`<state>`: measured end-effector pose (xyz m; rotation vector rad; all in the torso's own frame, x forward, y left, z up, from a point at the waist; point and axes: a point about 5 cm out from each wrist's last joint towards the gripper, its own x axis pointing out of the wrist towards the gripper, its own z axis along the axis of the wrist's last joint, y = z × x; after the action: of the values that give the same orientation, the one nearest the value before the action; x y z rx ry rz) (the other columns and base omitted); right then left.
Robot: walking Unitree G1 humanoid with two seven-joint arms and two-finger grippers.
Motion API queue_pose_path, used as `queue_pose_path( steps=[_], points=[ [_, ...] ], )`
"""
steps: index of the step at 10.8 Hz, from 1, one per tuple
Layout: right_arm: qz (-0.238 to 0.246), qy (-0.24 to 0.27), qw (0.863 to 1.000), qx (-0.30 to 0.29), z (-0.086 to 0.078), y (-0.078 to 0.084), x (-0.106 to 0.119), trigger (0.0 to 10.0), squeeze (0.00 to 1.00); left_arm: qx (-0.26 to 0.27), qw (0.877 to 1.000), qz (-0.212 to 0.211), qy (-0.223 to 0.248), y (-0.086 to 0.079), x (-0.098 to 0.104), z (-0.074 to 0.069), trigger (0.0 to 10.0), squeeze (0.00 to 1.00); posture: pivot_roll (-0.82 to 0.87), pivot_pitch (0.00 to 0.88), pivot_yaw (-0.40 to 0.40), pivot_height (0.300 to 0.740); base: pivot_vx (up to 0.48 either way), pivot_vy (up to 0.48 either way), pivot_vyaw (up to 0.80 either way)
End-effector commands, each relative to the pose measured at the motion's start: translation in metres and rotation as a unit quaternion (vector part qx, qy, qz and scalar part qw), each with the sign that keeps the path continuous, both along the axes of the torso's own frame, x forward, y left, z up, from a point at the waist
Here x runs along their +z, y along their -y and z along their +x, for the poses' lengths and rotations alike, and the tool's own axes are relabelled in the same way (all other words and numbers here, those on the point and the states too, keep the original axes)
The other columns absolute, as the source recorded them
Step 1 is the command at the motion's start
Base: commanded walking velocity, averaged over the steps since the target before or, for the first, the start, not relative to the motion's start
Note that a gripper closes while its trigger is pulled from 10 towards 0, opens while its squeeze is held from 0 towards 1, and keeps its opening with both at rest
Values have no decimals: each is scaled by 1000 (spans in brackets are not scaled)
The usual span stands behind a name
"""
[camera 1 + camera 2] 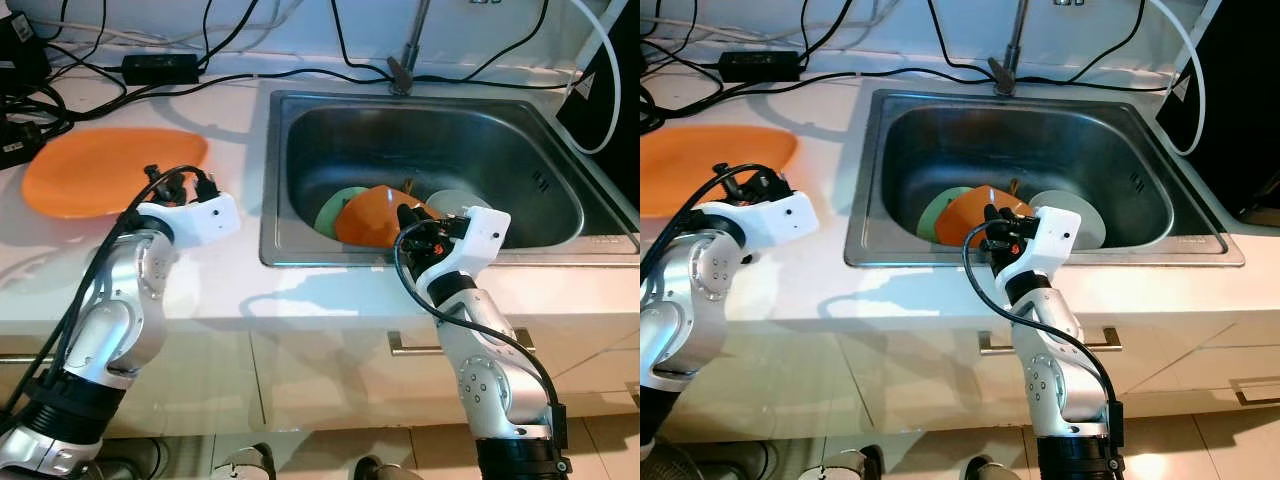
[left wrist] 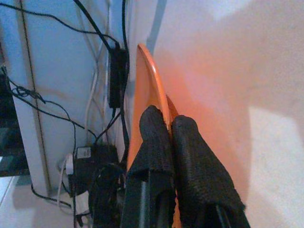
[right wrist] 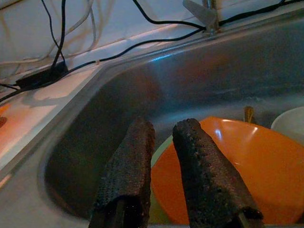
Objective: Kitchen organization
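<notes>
A large orange plate (image 1: 100, 172) lies flat on the white counter left of the sink (image 1: 530, 180). My left gripper (image 1: 178, 182) is at this plate's right rim. In the left wrist view its fingers (image 2: 156, 137) are closed on the orange rim (image 2: 147, 80), which runs up between them. In the sink a second orange plate (image 1: 372, 215) leans on a green plate (image 1: 330, 212), with a white plate (image 1: 455, 200) beside it. My right gripper (image 1: 408, 216) hovers at the sink's front edge, pointing at this orange plate (image 3: 247, 161). Its fingers (image 3: 133, 156) are slightly apart and hold nothing.
A faucet (image 1: 405, 60) stands behind the sink. Black cables and a power adapter (image 1: 160, 68) run along the back of the counter. A black object (image 1: 605, 90) stands at the far right. Cabinet fronts with a handle (image 1: 410, 345) are below.
</notes>
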<state>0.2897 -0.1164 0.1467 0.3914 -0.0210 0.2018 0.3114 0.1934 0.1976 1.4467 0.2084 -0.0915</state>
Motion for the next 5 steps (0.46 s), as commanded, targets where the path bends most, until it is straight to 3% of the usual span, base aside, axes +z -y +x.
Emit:
queue_pose_path(
  steps=[1, 3, 4, 5],
  points=[
    [1, -4, 1000, -7, 2, 2, 0, 10000, 0, -42, 998, -7, -37, 18, -20, -1, 0, 0, 98, 112, -69, 740, 0, 0, 0],
    [2, -5, 1000, -10, 2, 3, 0, 10000, 0, -109, 994, -10, 27, 42, -4, 1, 0, 0, 99, 114, -70, 740, 0, 0, 0],
    [1, -4, 1000, -11, 3, 4, 0, 10000, 0, -134, 990, -9, 50, 50, 1, 2, 10000, 0, 98, 114, -69, 740, 0, 0, 0],
    [0, -1, 1000, -13, 4, 6, 3, 10000, 0, -156, 985, -20, 76, 59, 8, 1, 10000, 0, 98, 114, -70, 740, 0, 0, 0]
  ],
)
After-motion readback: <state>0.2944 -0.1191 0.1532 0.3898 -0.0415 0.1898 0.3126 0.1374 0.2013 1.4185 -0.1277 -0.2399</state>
